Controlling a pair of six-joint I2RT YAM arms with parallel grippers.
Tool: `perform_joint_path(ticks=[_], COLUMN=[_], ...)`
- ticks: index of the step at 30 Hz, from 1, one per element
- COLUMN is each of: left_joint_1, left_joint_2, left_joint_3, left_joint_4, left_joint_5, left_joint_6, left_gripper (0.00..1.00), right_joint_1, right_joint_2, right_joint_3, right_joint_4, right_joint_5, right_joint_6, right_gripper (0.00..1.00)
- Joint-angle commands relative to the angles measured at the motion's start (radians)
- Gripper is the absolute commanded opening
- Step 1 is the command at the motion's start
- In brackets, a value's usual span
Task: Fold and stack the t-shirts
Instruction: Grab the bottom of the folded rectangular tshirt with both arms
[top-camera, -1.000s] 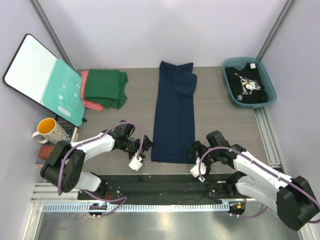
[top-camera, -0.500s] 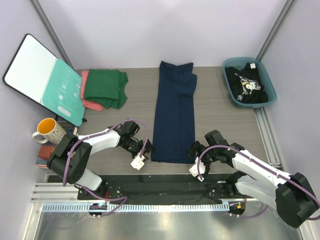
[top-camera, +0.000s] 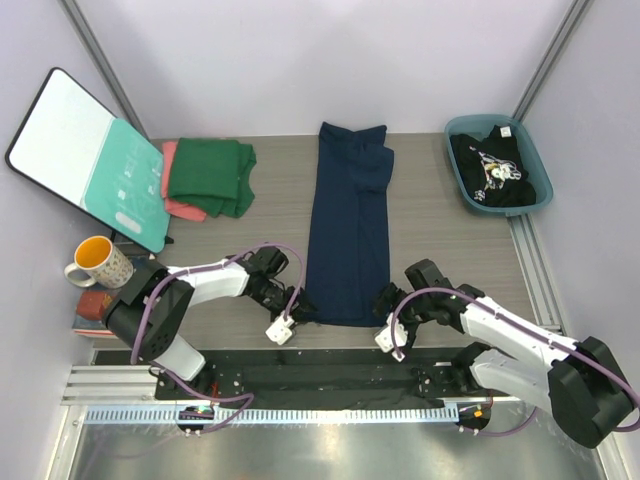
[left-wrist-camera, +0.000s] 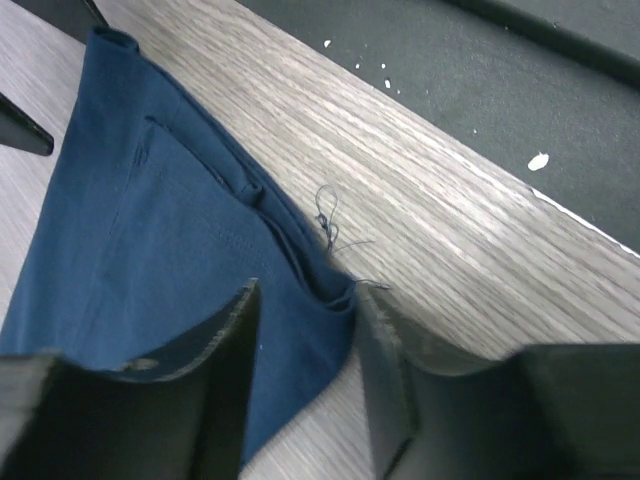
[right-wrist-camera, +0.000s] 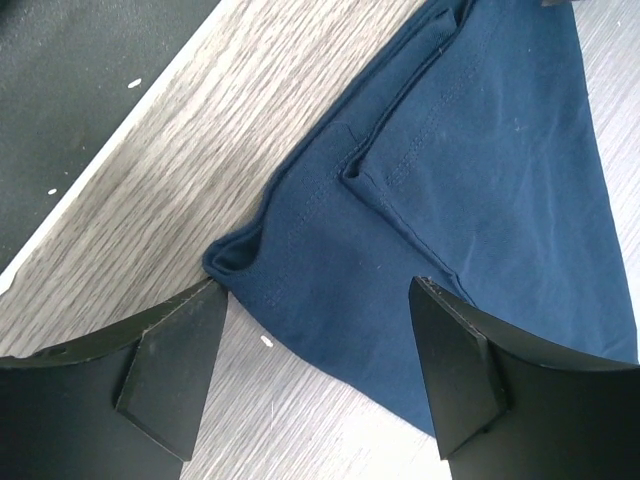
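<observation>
The navy tee (top-camera: 348, 230) lies flat as a long folded strip at the centre of the table (top-camera: 430, 230). The left gripper (left-wrist-camera: 305, 300) straddles its near-left corner, jaws partly apart with cloth between them; the right gripper (right-wrist-camera: 320, 290) straddles the near-right corner, jaws wide apart. The green tee (top-camera: 208, 175) rests on the pink tee (top-camera: 185, 208) far left; the black tee (top-camera: 490, 170) sits in the bin (top-camera: 532, 165)
</observation>
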Motion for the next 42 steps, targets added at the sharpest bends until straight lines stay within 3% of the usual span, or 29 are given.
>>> perform_joint_path(ticks=[1,7,10,15,16,19,30,42], left_joint_1=[-0.013,-0.015,-0.013,-0.015,-0.015,-0.015,-0.015,-0.003], left_joint_2=[0.047,0.043,0.028,-0.017,-0.028,-0.078,-0.258,-0.184], left_joint_3=[-0.004,-0.004,-0.009,-0.012,-0.012,-0.009,0.044,0.140], left_joint_4=[0.040,0.043,0.034,0.000,-0.005,-0.024,-0.031,0.084], left_joint_5=[-0.077,-0.103,-0.116,-0.126,-0.128,-0.125,-0.083,-0.146], left_joint_6=[0.183,0.170,0.163,0.143,0.134,0.081,-0.093,-0.215], left_gripper=[0.40,0.31,0.27,0.09,0.00,0.00,0.00,0.00], right_joint_1=[0.015,0.018,0.021,0.035,0.039,0.044,0.052,0.029], right_joint_2=[0.032,0.041,0.041,0.049,0.055,0.058,0.023,0.161], right_joint_3=[0.006,0.014,0.017,0.035,0.049,0.080,0.192,0.389], right_joint_4=[-0.018,-0.016,-0.027,-0.065,-0.075,-0.102,-0.133,-0.125], right_joint_5=[-0.018,-0.015,-0.015,0.020,0.027,0.037,0.056,0.178], right_joint_6=[0.029,0.034,0.031,0.025,0.035,0.055,0.135,0.190], right_gripper=[0.79,0.75,0.65,0.37,0.25,0.03,0.01,0.01])
